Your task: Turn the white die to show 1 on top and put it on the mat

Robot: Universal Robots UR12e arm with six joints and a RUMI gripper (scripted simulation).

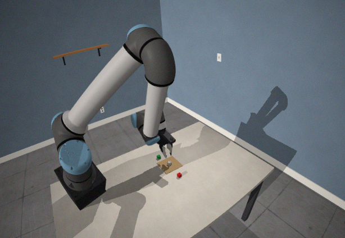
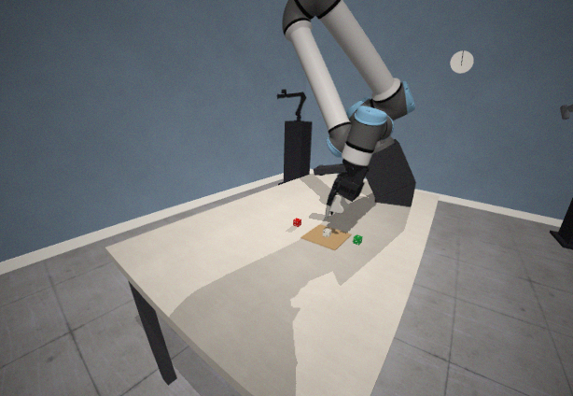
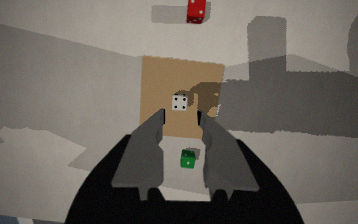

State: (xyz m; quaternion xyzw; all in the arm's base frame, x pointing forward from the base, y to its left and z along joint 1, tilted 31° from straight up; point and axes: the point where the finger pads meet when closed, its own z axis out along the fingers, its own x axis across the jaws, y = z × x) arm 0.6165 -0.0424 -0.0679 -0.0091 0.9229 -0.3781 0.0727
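Observation:
The white die (image 1: 169, 163) (image 2: 327, 233) (image 3: 179, 102) rests on the tan mat (image 1: 176, 165) (image 2: 317, 240) (image 3: 154, 80), inside its edges. In the wrist view it shows a face with four black pips, seemingly its top; its other faces are too small to read. My gripper (image 1: 166, 155) (image 2: 329, 215) (image 3: 181, 110) is partly open with nothing between the fingers. It hangs above the table, clear of the white die. The green die (image 1: 158, 156) (image 2: 357, 240) (image 3: 188, 158) and the red die (image 1: 179, 175) (image 2: 297, 222) (image 3: 196, 11) lie off the mat on opposite sides.
The pale table (image 1: 221, 174) (image 2: 231, 257) carries the dice and mat. The arm's dark base block (image 1: 90, 193) (image 2: 392, 187) stands at one end. Shadows of the arm cross the table and part of the mat.

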